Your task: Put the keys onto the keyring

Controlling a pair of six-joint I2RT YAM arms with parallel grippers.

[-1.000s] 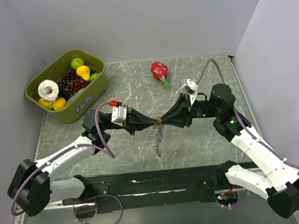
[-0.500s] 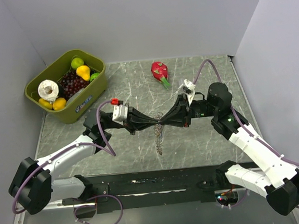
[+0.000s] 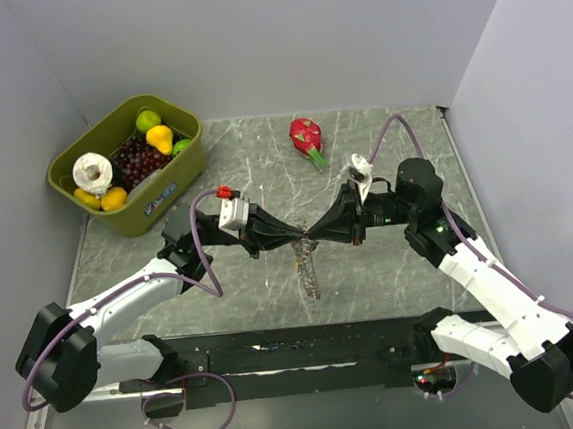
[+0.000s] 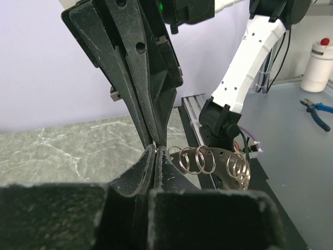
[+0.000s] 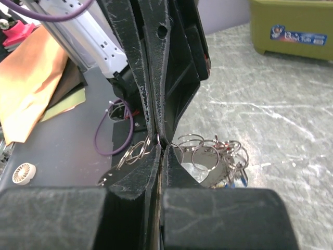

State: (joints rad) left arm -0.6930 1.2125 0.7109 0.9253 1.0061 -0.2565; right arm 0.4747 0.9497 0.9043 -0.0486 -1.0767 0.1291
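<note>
Fingertips of left gripper (image 3: 294, 237) and right gripper (image 3: 316, 238) meet, each pair pinched shut, seemingly on the keyring (image 4: 196, 159); keys (image 3: 309, 275) dangle below.

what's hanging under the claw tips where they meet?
The keyring dangles below the left claw and right claw, wire loops showing, above the table. Exact pinch point hidden by both claws.
</note>
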